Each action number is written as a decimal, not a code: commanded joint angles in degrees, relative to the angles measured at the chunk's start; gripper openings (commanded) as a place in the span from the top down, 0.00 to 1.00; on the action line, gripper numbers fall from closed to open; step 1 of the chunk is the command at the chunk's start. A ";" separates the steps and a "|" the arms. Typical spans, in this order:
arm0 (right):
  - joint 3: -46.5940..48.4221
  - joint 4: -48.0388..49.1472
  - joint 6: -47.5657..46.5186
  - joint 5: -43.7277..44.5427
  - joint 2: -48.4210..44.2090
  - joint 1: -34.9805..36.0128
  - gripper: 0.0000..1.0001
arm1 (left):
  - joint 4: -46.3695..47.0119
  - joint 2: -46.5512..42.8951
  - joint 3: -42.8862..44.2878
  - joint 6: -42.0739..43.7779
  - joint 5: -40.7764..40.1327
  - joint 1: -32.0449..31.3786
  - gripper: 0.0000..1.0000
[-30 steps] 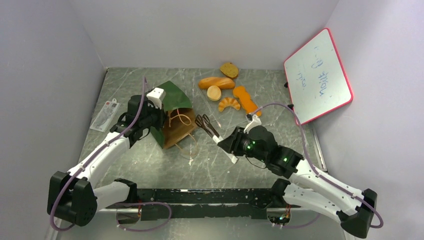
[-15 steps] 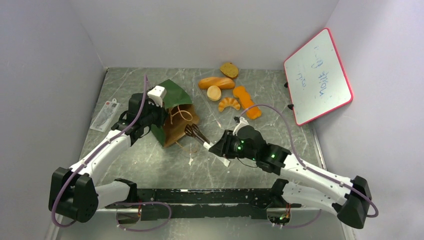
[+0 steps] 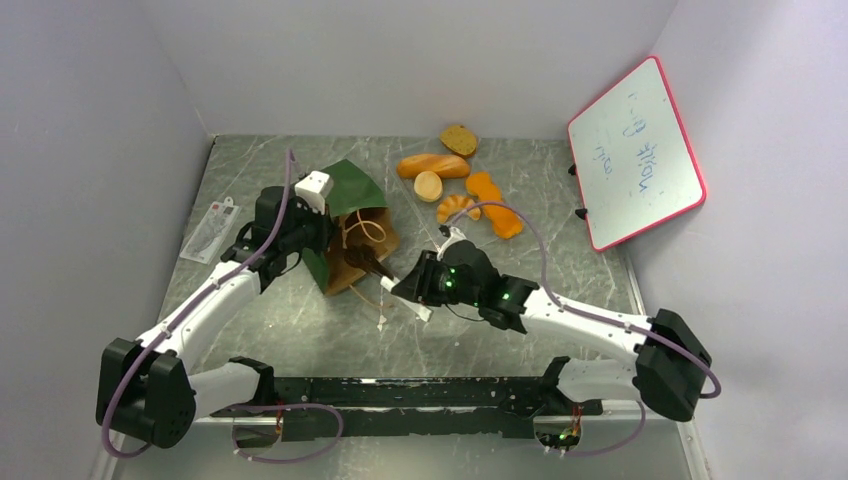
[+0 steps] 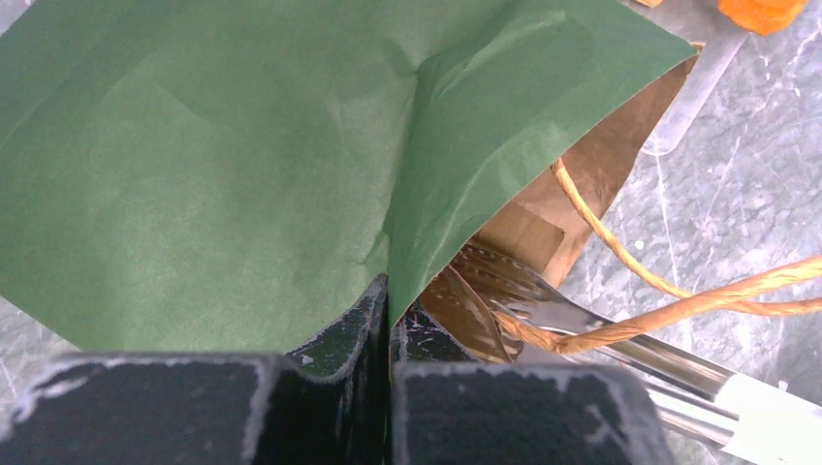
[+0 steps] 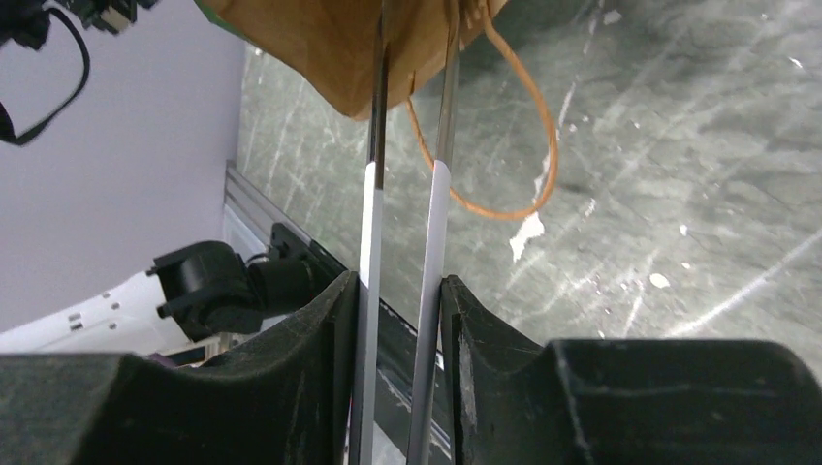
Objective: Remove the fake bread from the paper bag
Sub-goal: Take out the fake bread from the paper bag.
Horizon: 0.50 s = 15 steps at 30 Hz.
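Observation:
The paper bag (image 3: pixel 345 192) lies on its side, dark green outside, its brown mouth facing right. My left gripper (image 3: pixel 308 238) is shut on the bag's green edge (image 4: pixel 242 145), pinching it between closed jaws (image 4: pixel 390 320). My right gripper (image 3: pixel 415 285) is shut on silver tweezers (image 5: pixel 371 213), whose tips (image 4: pixel 504 281) reach into the bag's brown mouth (image 5: pixel 330 39). The fake bread lies outside the bag at the back: loaf (image 3: pixel 432 165), bun (image 3: pixel 428 186), croissant (image 3: pixel 457 207), long flat orange piece (image 3: pixel 493 204), speckled slice (image 3: pixel 459 139). No bread shows inside the bag.
The tan cord handles (image 3: pixel 375 295) loop onto the table by the bag mouth and around the tweezers (image 4: pixel 679 300). A pink-framed whiteboard (image 3: pixel 637 150) leans at the right wall. A flat packet (image 3: pixel 209 232) lies at the left. A black rail (image 3: pixel 400 395) runs along the near edge.
My right arm has moved left with the tweezers, and their tips have gone from beside the bag into its mouth. The left arm and the bread have not moved.

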 commanded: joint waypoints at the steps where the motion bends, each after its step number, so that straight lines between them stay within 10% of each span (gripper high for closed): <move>1: 3.88 9.19 2.84 -0.60 3.53 -0.32 0.64 | 2.01 -1.95 0.47 -0.44 3.44 0.33 0.93; 15: 9.12 19.45 11.46 -3.31 19.98 -1.53 0.60 | 0.34 -4.26 1.09 -2.59 4.13 0.29 0.93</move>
